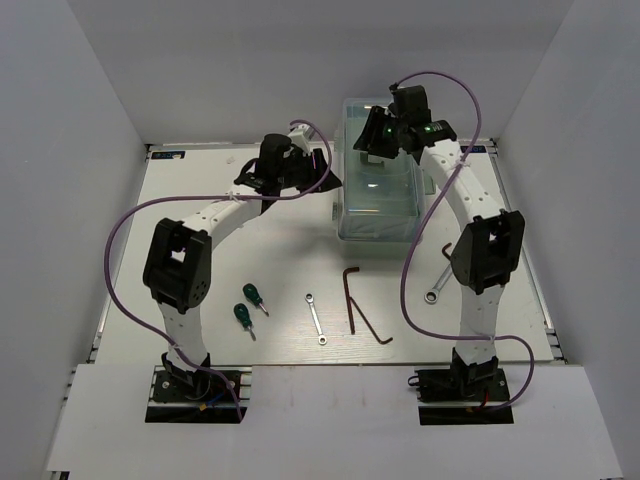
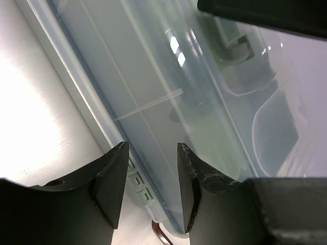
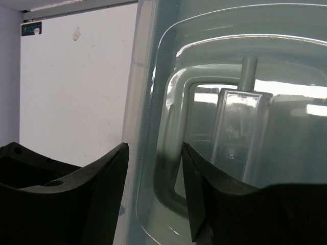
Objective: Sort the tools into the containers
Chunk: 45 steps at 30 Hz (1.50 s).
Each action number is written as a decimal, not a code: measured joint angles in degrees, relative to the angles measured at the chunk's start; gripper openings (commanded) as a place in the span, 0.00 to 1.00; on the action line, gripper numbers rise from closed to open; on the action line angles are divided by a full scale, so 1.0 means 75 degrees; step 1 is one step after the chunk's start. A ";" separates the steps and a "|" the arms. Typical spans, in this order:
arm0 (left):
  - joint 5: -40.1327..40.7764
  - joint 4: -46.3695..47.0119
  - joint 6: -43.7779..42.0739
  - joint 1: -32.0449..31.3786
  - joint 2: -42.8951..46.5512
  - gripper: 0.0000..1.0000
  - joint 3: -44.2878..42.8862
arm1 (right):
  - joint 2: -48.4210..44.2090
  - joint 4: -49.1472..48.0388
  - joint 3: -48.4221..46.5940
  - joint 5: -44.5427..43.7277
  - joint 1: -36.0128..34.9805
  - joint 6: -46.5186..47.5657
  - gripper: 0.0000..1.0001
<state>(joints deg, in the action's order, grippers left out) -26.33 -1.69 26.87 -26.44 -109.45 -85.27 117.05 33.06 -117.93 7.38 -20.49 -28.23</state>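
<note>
Both pincers stand partly open with nothing clamped. The left pincer [image 2: 151, 145] shows a moderate gap between its dark fingers [image 2: 110, 184], and the right pincer [image 3: 153, 148] is parted about as much. Beneath them lies a white table [image 1: 250, 230], boxed in by plain pale walls [image 1: 80, 100] on the left, right and far sides, with a small blue label [image 3: 30, 28] at the far left corner. The pale mint-green toolbox [image 1: 380, 205] sits just right of the left pincer, whose tips are at its long side; in the wrist view the rim and the translucent lid [image 2: 204, 127] run under the gap. The right pincer is poised over the far end of the same box, and the handle [image 3: 173, 153] shows just beyond its tips. All the tools lie well back from both pincers, toward the arm bases. The two screwdrivers [image 1: 248, 306] are near the left arm, the small wrench [image 1: 316, 318] and the hex keys [image 1: 352, 295] lie between the arms, and the longer wrench [image 1: 438, 282] is partly hidden beside the right arm. The left arm bends at its elbow and reaches forward and rightward. The right arm rises, then arcs far and tips its wrist down. Purple cables [image 1: 115, 260] loop off each arm.
</note>
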 measured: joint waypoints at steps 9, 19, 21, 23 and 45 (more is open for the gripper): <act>0.0143 0.0087 -0.0073 0.0000 0.0152 0.55 -0.0096 | -0.0012 -0.0090 0.0137 0.0816 0.0289 -0.0347 0.49; -0.0268 0.0720 -0.0146 -0.0152 0.0338 0.55 -0.0224 | -0.0085 -0.0245 0.0347 0.1475 0.0519 -0.0644 0.46; -0.0353 0.0801 -0.0131 -0.0160 0.0338 0.55 -0.0268 | -0.0099 -0.0248 0.0347 0.1568 0.0551 -0.0694 0.46; -0.0431 0.0851 -0.0117 -0.0184 0.0323 0.55 -0.0385 | -0.0117 -0.0251 0.0347 0.1658 0.0583 -0.0775 0.44; -0.0446 0.0950 0.0216 -0.0507 -0.0970 0.56 -0.1827 | -0.0201 -0.0391 0.0466 0.2308 0.0839 -0.1195 0.43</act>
<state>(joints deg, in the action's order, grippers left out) -29.67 5.43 28.49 -30.24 -116.73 -98.98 115.55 30.13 -114.43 24.69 -14.20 -37.19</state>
